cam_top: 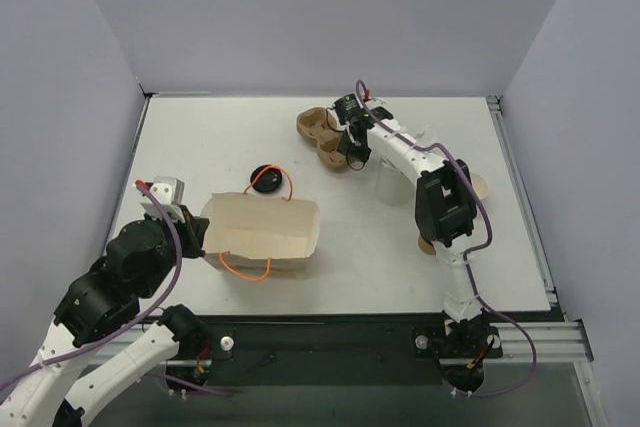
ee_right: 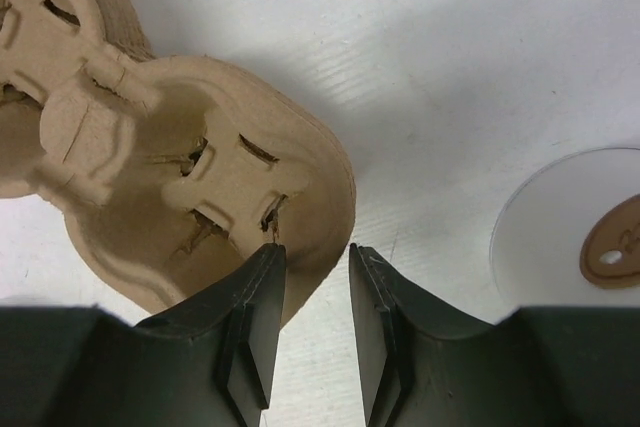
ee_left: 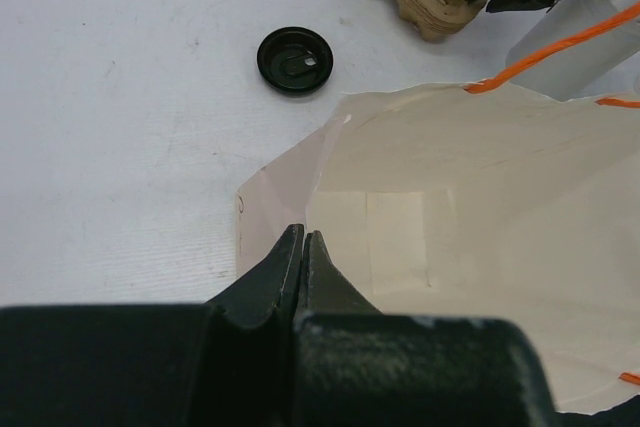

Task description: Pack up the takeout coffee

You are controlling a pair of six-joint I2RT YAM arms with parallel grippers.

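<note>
Bag [ee_left: 480,197] rim pinched in left fingers [ee_left: 300,252], carrier [ee_right: 200,177] edge between slightly parted right fingers [ee_right: 268,282] — wrist views only

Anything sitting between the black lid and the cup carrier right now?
No. Between the black lid and the cup carrier there is only bare table; the top view and the left wrist view both show it.

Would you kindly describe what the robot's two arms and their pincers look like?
Both arms are built from white tubular links joined by bulky black joints, as seen on the left arm and the right arm. A thin purple cable loops along each. The left pincer and right pincer each have two matte black, wedge-shaped fingers tapering to the tips. Small pale markings are visible on the right arm.
</note>
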